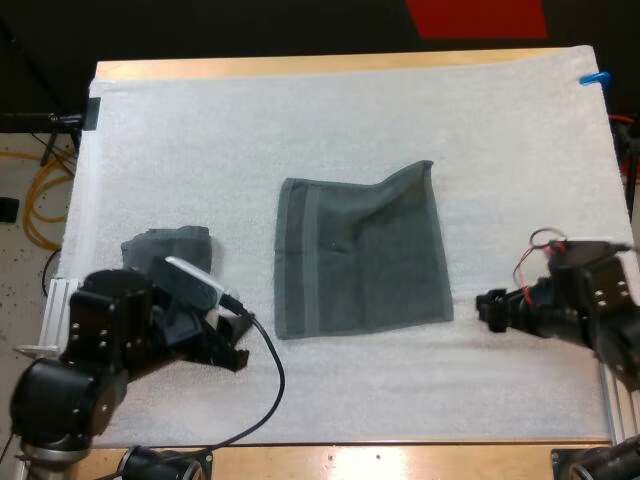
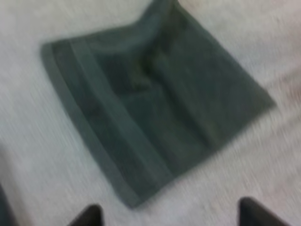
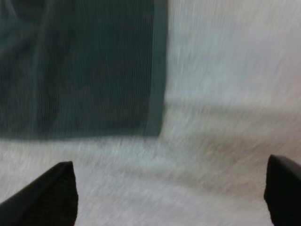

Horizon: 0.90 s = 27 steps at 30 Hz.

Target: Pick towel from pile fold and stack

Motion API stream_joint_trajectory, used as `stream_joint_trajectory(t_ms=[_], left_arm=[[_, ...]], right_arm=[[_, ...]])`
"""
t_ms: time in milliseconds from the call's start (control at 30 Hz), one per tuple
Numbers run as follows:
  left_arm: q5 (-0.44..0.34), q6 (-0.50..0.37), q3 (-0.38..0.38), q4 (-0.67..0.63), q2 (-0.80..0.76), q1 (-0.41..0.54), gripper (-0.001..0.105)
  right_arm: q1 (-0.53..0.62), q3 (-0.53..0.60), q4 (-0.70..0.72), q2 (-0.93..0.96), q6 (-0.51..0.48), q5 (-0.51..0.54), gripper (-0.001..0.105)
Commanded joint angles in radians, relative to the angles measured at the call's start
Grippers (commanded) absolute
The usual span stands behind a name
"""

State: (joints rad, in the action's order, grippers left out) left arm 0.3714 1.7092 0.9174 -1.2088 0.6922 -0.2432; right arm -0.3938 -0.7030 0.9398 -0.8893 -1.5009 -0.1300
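Note:
A dark grey-green towel (image 1: 360, 250) lies spread out in the middle of the white mat, with a raised wrinkle toward its far right corner. A second, folded towel (image 1: 172, 246) sits at the left, partly hidden by my left arm. My left gripper (image 1: 232, 350) hovers off the spread towel's near left corner. Its fingers stand apart and hold nothing, and the towel (image 2: 155, 99) lies ahead of them. My right gripper (image 1: 488, 307) is just right of the towel's near right corner, open and holding nothing, with the towel's edge (image 3: 157, 70) in front of it.
The white mat (image 1: 330, 110) covers most of the wooden table. Bare mat lies beyond the spread towel and along the front edge between the two arms.

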Motion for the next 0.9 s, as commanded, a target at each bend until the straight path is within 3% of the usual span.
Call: stream_joint_trajectory(t_ms=[0,233,333,467,633,867], left_arm=[[0.029,0.018,-0.030,-0.005,0.000,0.002,0.069],[0.053,0.045,-0.195,0.025,0.000,0.002,0.070],[0.053,0.045,-0.230,0.026,0.000,0.002,0.070],[0.077,0.045,-0.249,0.026,0.000,0.002,0.070],[0.110,0.045,-0.249,0.026,0.000,0.002,0.070],[0.127,0.045,-0.249,0.026,0.000,0.002,0.070]], right_arm=[[0.006,0.029,-0.046,-0.011,0.030,-0.039,0.078],[0.006,0.161,-0.297,-0.168,0.158,-0.175,0.078],[0.006,0.171,-0.384,-0.274,0.182,-0.214,0.078],[0.006,0.171,-0.505,-0.401,0.229,-0.284,0.078],[0.006,0.171,-0.670,-0.546,0.364,-0.383,0.078],[0.006,0.171,-0.736,-0.611,0.435,-0.407,0.073]])
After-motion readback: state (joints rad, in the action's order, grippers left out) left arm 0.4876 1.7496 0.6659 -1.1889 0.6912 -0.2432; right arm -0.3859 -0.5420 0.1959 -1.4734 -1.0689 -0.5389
